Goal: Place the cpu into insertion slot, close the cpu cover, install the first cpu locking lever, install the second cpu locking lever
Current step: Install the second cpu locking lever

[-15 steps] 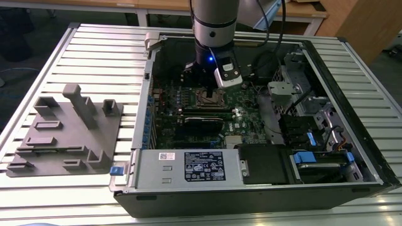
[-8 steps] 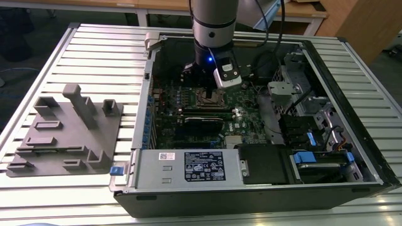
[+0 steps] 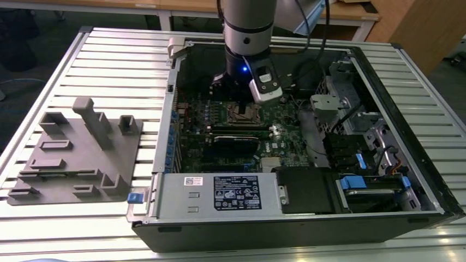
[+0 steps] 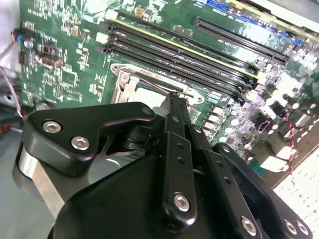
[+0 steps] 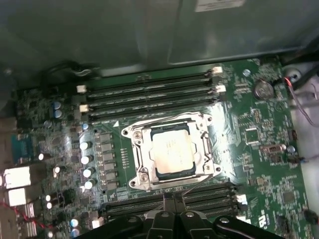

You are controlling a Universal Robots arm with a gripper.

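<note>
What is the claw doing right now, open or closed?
Claw: closed, holding nothing, its tips together at the edge of the cpu cover, which lies shut over the cpu.

The open computer case (image 3: 291,136) is seen from above and from one long side in the exterior view, at some distance, with the table (image 3: 109,60) around it. The motherboard (image 5: 259,144) is looked down on almost squarely and from near in the first wrist view. In the second wrist view it is seen obliquely, very near, past the gripper (image 4: 175,102). The socket (image 5: 172,152) is shared by all three views.
</note>
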